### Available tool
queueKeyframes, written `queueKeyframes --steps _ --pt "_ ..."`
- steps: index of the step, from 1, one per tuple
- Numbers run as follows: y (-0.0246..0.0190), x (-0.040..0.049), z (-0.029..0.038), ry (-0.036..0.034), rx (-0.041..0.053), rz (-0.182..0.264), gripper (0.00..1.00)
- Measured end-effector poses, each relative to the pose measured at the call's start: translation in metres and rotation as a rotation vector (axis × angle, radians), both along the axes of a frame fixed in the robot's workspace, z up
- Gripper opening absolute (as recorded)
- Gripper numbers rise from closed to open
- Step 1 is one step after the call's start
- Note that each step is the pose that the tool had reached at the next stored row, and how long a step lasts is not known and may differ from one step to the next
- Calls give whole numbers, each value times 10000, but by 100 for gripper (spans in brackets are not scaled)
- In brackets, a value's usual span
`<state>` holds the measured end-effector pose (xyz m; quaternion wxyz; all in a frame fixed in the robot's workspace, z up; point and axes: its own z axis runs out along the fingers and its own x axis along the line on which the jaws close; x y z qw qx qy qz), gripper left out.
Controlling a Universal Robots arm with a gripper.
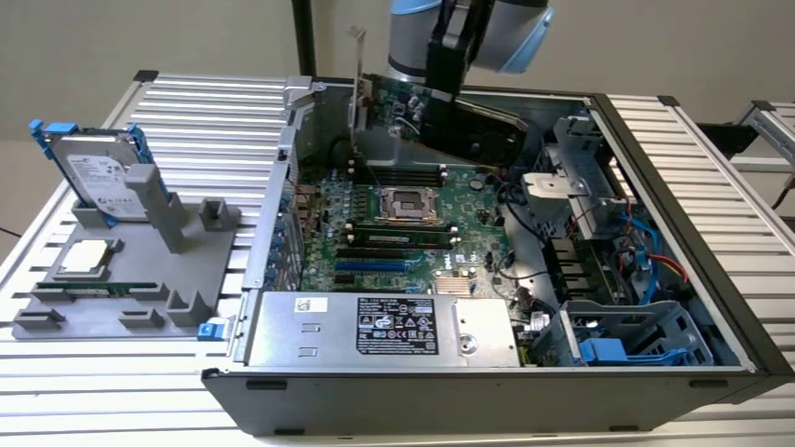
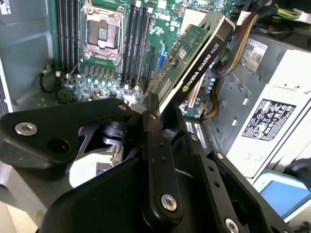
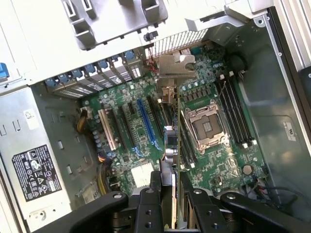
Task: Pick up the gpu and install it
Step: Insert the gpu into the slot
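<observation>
Slatted metal bench [image 1: 186,112] carries an open computer case [image 1: 708,307] lying on its side, with a grey fixture [image 1: 149,270] at the exterior view's left holding an upright hard drive [image 1: 100,177]. We see the arm [image 1: 466,28] reaching down over the far end of the case. Our jaws are closed on the gpu [image 1: 478,126], pinching the slim card between them. In the second wrist view the gpu [image 2: 194,73] hangs tilted above the motherboard [image 2: 112,43], black cover on one face, green board on the other. It is not seated in any slot.
</observation>
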<state>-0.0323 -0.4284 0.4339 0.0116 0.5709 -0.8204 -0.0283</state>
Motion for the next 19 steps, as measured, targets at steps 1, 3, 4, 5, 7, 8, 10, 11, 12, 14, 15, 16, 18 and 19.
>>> queueKeyframes --steps 1,3,4,5,7,8,10,11,12,14,15,16,18,19 --pt "0 0 0 0 0 50 0" --pt "0 0 0 -1 0 142 0" --pt "0 0 0 0 0 191 0" --pt "0 0 0 -1 0 236 0" --pt "0 0 0 0 1 330 0" --pt "0 0 0 0 0 379 0" --pt "0 0 0 -1 1 473 0" --pt "0 0 0 0 1 524 0" --pt "0 0 0 0 0 572 0" --pt "0 0 0 0 0 671 0" --pt "0 0 0 0 0 714 0" --pt "0 0 0 0 1 763 0" --pt "0 0 0 0 1 858 0" --pt "0 0 0 0 1 906 0"
